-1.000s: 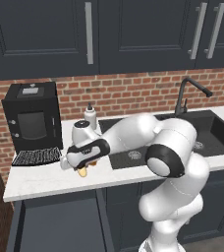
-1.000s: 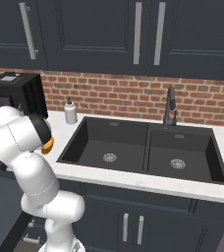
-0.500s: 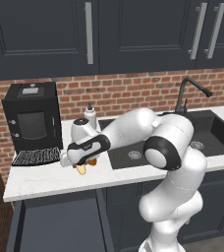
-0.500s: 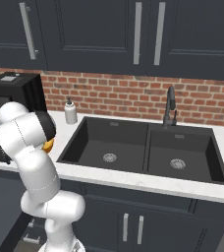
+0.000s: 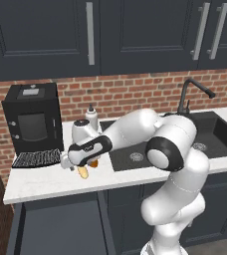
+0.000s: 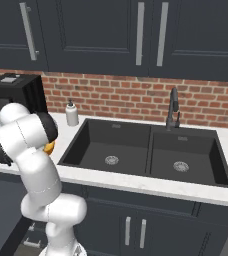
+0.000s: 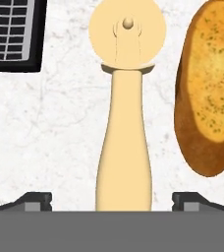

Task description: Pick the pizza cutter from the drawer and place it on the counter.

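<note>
Matt wooden pizza cutter (image 7: 125, 118), marbled counter (image 7: 50, 142)

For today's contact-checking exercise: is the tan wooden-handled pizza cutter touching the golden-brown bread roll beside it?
Apart. In the hand view a strip of white marbled counter shows between the tan pizza cutter and the bread roll along their whole length.

The hand (image 7: 112, 202) is being flanked closely by the bread roll (image 7: 210, 88) on one side and the coffee machine's black grille (image 7: 13, 34) on the other. Bare counter (image 7: 60, 133) is being left between them, occupied along the middle by the pizza cutter (image 7: 125, 113).
</note>
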Tool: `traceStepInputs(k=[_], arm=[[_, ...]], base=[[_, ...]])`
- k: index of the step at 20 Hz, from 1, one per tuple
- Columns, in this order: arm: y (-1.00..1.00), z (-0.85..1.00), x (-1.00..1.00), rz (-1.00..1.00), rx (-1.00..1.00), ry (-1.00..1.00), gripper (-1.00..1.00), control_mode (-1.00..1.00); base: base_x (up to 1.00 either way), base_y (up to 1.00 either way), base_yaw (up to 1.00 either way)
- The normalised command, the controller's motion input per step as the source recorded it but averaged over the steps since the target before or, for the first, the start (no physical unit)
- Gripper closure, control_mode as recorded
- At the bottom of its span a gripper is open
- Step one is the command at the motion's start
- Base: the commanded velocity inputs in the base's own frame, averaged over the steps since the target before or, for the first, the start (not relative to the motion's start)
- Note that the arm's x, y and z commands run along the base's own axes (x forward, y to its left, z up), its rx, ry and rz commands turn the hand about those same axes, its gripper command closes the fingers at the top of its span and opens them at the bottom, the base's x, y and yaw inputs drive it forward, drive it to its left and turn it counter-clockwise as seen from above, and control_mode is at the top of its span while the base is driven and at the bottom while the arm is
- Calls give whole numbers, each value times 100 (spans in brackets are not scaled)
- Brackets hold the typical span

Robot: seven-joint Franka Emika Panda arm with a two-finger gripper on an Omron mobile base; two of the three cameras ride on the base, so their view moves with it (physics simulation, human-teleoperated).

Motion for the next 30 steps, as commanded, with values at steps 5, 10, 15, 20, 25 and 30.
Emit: traceStepInputs(k=[5, 10, 15, 20, 25, 30], arm=[[-2, 54, -20, 0, 0, -7, -100, -100], [-58, 85, -93, 0, 0, -13, -100, -100], [-99, 86, -47, 0, 0, -2, -100, -100], [-100, 62, -14, 0, 3, 0, -100, -100], [-100, 38, -41, 0, 4, 0, -100, -100], [-100, 30, -64, -1, 0, 0, -100, -100]], base=[[0, 0, 0], [0, 0, 0], [0, 0, 0], [0, 0, 0], [0, 0, 0], [0, 0, 0]])
